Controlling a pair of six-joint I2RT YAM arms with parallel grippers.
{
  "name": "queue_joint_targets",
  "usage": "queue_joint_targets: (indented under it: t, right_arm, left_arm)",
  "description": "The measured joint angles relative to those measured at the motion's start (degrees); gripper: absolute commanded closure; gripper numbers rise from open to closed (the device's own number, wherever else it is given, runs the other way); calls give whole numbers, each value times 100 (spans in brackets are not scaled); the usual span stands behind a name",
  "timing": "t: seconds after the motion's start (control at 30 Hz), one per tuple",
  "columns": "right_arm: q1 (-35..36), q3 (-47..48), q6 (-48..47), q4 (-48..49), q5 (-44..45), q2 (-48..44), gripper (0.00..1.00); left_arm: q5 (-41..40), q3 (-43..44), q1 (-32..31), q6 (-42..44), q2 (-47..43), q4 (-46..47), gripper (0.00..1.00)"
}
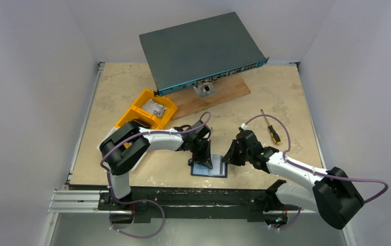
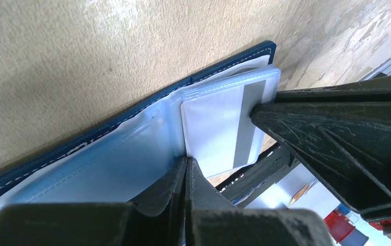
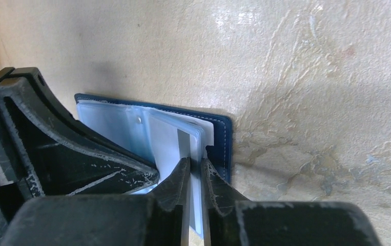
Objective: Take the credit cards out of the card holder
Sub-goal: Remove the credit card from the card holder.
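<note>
Between the tips of the right pincer [image 3: 193, 170] a thin pale edge is squeezed. It looks like a credit card [image 3: 166, 142] with a grey stripe, but the clear sleeve [image 3: 108, 120] may be caught with it; that cannot be told. Just beside it, the left pincer [image 2: 186, 170] is closed with nothing seen inside. Its tips are pressed down on the card holder [image 3: 224, 143] near the fold.

If the sleeve is pinched too, the card cannot be slid out, and the whole holder could be dragged or lifted off the table [image 3: 311, 77]. If the left pincer is pressed too lightly, the holder could be pulled along with the card. If the card is bent hard, it could slip free. The two pincers are very near each other, so they could be bumped together.

The card holder is dark blue with pale stitching. It is laid open and flat under both pincers, and pale clear sleeves are fanned inside it.
</note>
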Motion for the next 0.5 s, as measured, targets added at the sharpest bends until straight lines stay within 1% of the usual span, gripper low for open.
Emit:
queue_joint_targets:
  t: [0.07, 0.3, 0.5]
  right_arm:
    - [4, 0, 2, -9, 44, 46, 100]
    - [4, 0, 20, 98, 92, 260, 100]
    - [4, 0, 52, 341, 90, 437, 100]
  left_arm:
    - [2, -42, 4, -4, -22, 57, 93]
    - [44, -317, 31, -173, -164, 461, 75]
    - [341, -619, 142, -400, -216, 968, 71]
